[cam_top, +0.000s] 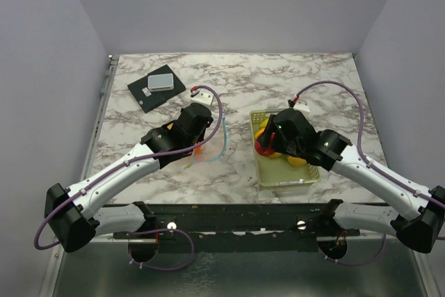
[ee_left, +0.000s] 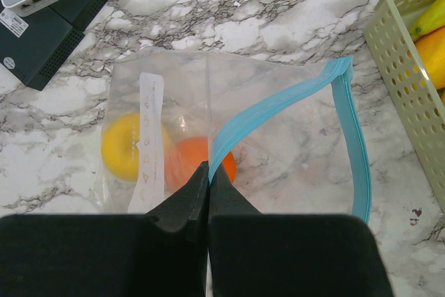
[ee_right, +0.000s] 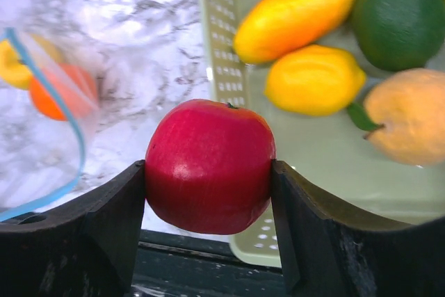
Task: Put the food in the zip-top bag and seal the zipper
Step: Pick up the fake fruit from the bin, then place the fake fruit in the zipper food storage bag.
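Observation:
The clear zip-top bag [ee_left: 278,144] lies open on the marble, its light blue zipper [ee_left: 274,106] spread wide. A yellow fruit [ee_left: 124,145] and an orange ball [ee_left: 188,161] sit inside it. My left gripper [ee_left: 208,169] is shut on the near zipper strip and holds that lip up; it also shows in the top view [cam_top: 197,145]. My right gripper [ee_right: 208,172] is shut on a red apple [ee_right: 208,165], held above the left edge of the basket, right of the bag [ee_right: 49,102]. In the top view the apple [cam_top: 263,147] shows at the right gripper [cam_top: 265,145].
A pale green mesh basket [ee_right: 219,46] holds a yellow-orange fruit [ee_right: 295,12], a lemon [ee_right: 313,78], a green ball [ee_right: 400,12] and a pale orange fruit [ee_right: 410,116]. A black device [cam_top: 154,90] with a grey box on it lies at the back left.

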Controlling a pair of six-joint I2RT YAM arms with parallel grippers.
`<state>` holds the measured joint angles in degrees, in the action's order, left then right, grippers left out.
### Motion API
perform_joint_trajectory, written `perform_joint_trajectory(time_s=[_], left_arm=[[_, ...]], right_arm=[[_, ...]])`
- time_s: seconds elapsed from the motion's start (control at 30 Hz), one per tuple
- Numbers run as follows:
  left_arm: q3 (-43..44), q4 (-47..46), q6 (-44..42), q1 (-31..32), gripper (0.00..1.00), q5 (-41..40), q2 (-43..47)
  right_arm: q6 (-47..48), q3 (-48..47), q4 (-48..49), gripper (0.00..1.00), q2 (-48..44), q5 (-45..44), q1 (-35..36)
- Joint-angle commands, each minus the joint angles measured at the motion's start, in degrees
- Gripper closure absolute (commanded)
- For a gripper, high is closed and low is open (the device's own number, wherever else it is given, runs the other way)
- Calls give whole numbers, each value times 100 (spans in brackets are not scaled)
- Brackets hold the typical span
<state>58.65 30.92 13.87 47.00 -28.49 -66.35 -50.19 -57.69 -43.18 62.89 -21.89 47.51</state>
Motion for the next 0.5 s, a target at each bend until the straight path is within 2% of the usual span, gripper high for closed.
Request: perform_joint_trajectory(time_s=[0.0,0.2,0.47], left_arm=[[-47,-95,-42,34,100,84,-3],[-47,-99,-50,35,100,79,1],[-47,-95,-42,34,100,72,21]], right_arm=[[251,-261,704,65,132,585,-15],[355,-537,1261,66,404,993,66],[445,-1173,1549,66,1146,970,496]])
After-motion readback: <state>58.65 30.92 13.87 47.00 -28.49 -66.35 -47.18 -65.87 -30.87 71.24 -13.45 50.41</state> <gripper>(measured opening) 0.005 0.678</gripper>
